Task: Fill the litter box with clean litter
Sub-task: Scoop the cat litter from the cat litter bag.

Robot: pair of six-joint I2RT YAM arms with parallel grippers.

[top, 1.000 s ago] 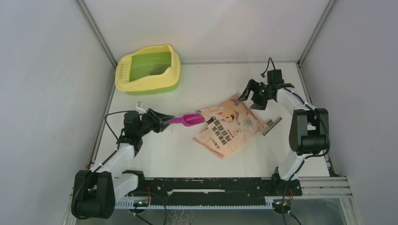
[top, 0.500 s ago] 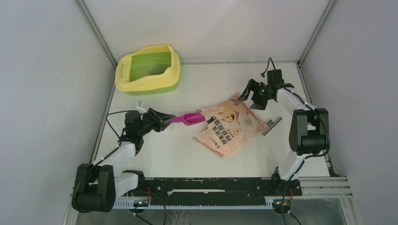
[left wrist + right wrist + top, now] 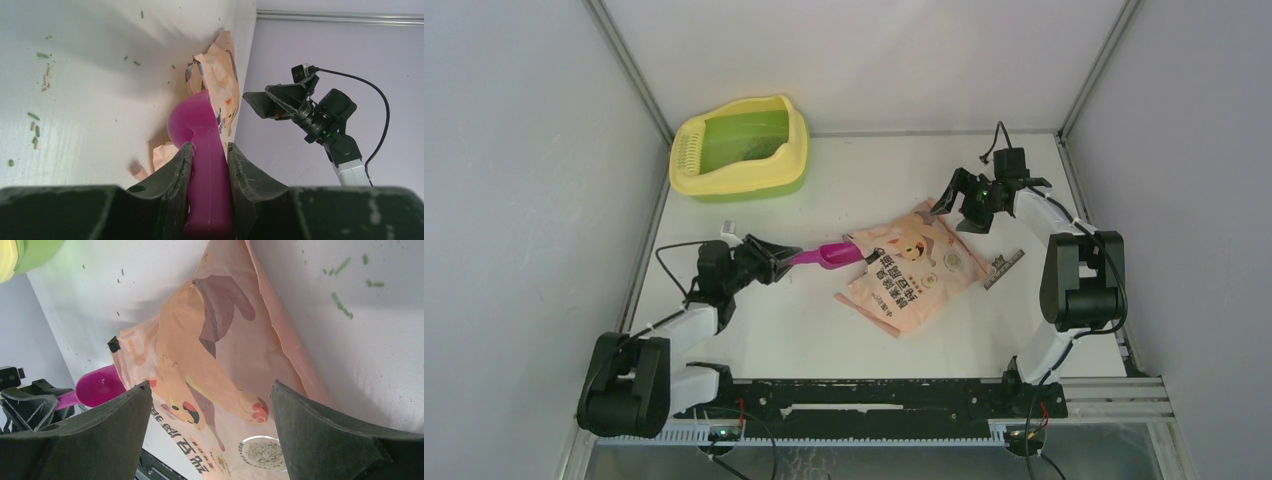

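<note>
Scanning left to right in the top view.

Litter box (image 3: pixel 724 180) sits in the upper left of the frame, against the left wall near the back corner. Yellow rim, green basin, slotted grille at its left end. Clean litter (image 3: pixel 752 150) shows only as faint dark specks in the basin, far too few to cover the green floor.

Left gripper (image 3: pixel 774 260) is at lower left of centre, well below the box and pointing right. Jaws are narrow, clamped on the handle of the magenta scoop (image 3: pixel 829 256). The left wrist view confirms it: both fingers (image 3: pixel 175 170) press the handle's sides, left gripper (image 3: pixel 209 155) with scoop (image 3: pixel 195 120) running straight out between them.

Scoop bowl reaches the left edge of the pink-orange bag (image 3: pixel 914 265). Can't tell whether the bowl is inside the bag's mouth or only against it. Bag lies flat at centre frame, printed side up. In the left wrist view the bag (image 3: pixel 217 75) is crumpled just past the bowl.

Right gripper (image 3: pixel 959 205) is at upper right of centre, over the bag's top corner. Jaws wide, nothing between them. The right wrist view has the bag (image 3: pixel 215 355) spread below the right gripper (image 3: pixel 210 390), scoop bowl (image 3: pixel 100 387) at lower left. Can't tell if the fingertips touch the bag.

Small grey strip (image 3: pixel 1004 268) lies on the table just right of the bag.

Stray green pellets (image 3: pixel 342 265) are scattered on the table beside the bag.
</note>
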